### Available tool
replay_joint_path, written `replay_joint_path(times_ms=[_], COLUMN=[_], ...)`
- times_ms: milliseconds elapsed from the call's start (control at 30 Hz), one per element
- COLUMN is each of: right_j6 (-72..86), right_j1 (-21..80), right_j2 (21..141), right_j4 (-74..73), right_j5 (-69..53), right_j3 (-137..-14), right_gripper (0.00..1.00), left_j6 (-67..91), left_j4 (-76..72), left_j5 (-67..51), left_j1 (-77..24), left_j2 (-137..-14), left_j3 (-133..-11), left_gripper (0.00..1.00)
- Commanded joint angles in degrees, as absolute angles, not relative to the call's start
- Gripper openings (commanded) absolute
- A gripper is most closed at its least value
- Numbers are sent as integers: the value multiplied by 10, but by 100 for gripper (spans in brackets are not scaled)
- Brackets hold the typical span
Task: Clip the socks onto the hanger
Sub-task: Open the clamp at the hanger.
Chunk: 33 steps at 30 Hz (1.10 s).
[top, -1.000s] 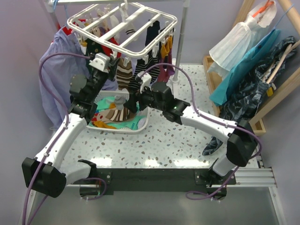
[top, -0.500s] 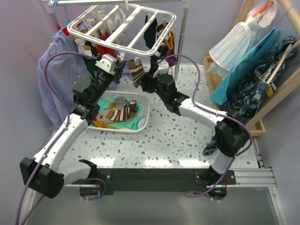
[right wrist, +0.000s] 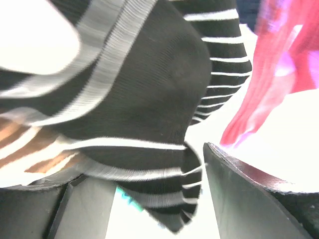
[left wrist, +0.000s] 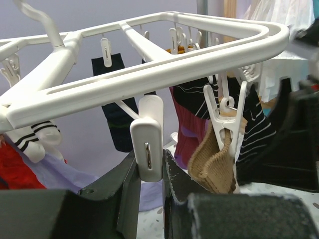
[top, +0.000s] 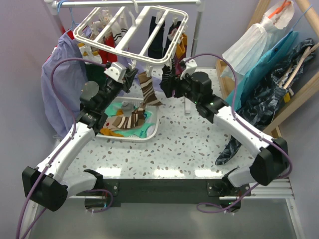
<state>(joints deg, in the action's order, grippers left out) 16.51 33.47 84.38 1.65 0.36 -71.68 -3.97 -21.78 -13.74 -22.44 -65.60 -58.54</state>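
The white hanger (top: 132, 30) hangs at the back, with several socks clipped under it. My left gripper (top: 130, 75) is raised to its near bar and is shut on a white dangling clip (left wrist: 148, 144), as the left wrist view (left wrist: 148, 162) shows. The neighbouring clip (left wrist: 225, 107) grips the cuff of a brown-cream striped sock (top: 148, 90), tan in the left wrist view (left wrist: 214, 167). My right gripper (top: 168, 84) is open just right of that sock. In the right wrist view (right wrist: 144, 174) a hanging black-white striped sock (right wrist: 149, 89) droops between the spread jaws.
A white slotted basket (top: 152, 130) holding several loose socks (top: 124, 119) sits on the table under the hanger. A lavender shirt (top: 57, 74) hangs at the left. Clothes on a wooden rack (top: 269, 74) fill the right side. A red sock (right wrist: 269, 74) hangs near my right gripper.
My right arm rose a little and swung right. The brown-cream striped sock still hangs from a clip. My left gripper stayed at the hanger.
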Motion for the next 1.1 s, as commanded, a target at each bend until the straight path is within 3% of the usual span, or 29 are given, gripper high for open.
replay_joint_path(times_ms=[0,167,367,800,1067], right_j6=[143,170,190,271,271], right_j1=[335,349,404,432,432], right_j2=[751,728,781,905,925], right_j4=[-104,-140,-131,-25,-6], right_j5=[-128,-274,-313,-198,-86], right_j3=[-738,-790,-917,-1043,-1034], right_gripper=[70,69,69,65,67], left_j6=[-23,-18,-11,-5,-4], left_j4=[-226,-219,-215,-196,-185], left_j5=[-176,-170,-145,-135,-141], left_j1=[-241,-248,-251,-252,-253], left_j2=[-636,-636,-640,-627,-618], left_j3=[-580,-572,-562,-565,-559], left_gripper=[0,0,0,0,0])
